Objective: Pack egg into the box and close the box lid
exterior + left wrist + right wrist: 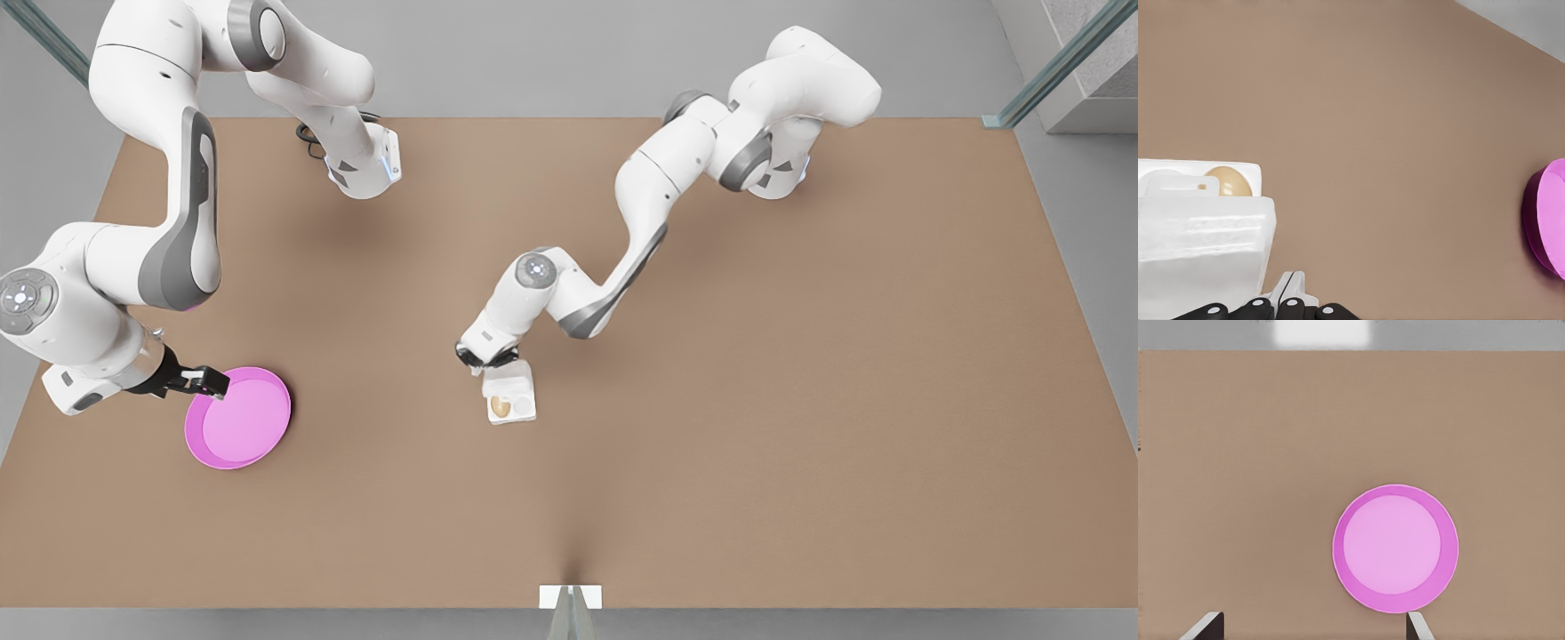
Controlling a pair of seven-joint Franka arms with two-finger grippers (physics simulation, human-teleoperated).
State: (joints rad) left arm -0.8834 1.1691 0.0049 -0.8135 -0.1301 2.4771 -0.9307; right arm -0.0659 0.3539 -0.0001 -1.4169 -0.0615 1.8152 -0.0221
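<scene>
Your left tool (pixel 484 358) sat at the half-raised lid (pixel 1201 250), grip unclear; egg (pixel 500 406) in box (pixel 524 411). Your right tool (pixel 213 382) hung spread over the plate (pixel 1395 608).

One egg (pixel 500 406), one box (pixel 511 397) with one box lid (pixel 508 381), one pink plate (pixel 238 418), two arms.

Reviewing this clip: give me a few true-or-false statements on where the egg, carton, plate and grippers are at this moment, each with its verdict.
1. The small tan-brown oval egg sits in a cup of the small white rectangular egg carton. True.
2. The white hinged box lid lies flat and closed over all cups. False: it is partly raised, and the egg shows.
3. The round pink plate carries the egg. False: nothing lies on it.
4. The left gripper is at the carton's lid end. True.
5. The right gripper is open near the plate's rim. True.
</scene>
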